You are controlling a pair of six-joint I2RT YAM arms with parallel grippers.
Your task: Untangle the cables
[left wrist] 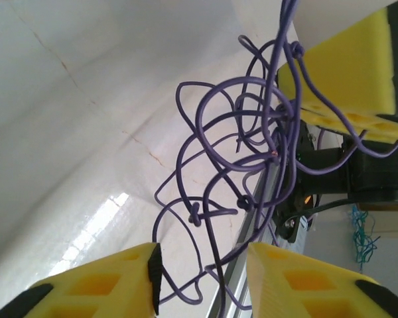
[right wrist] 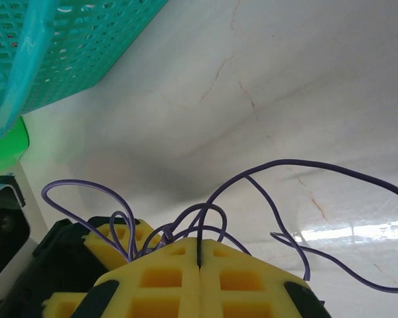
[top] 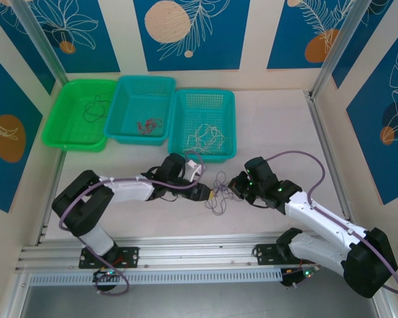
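A snarl of thin purple cables (top: 219, 192) hangs between my two grippers over the middle of the table. The right gripper (top: 235, 186) is shut on one purple strand (right wrist: 222, 199), which runs into the seam of its yellow fingers (right wrist: 199, 248). My left gripper (top: 209, 194) faces it from the left. Its yellow jaws (left wrist: 202, 255) stand apart, with loops of the purple snarl (left wrist: 239, 152) hanging between them and not pinched. The right gripper's yellow finger (left wrist: 345, 86) shows behind the snarl in the left wrist view.
Three baskets stand in a row at the back: a green one (top: 58, 118) with a black cable (top: 93, 109), a blue one (top: 146, 79) with red cables (top: 148, 124), a teal one (top: 205, 95) with white cables (top: 209, 138). A metal rail (top: 186, 248) runs along the near edge.
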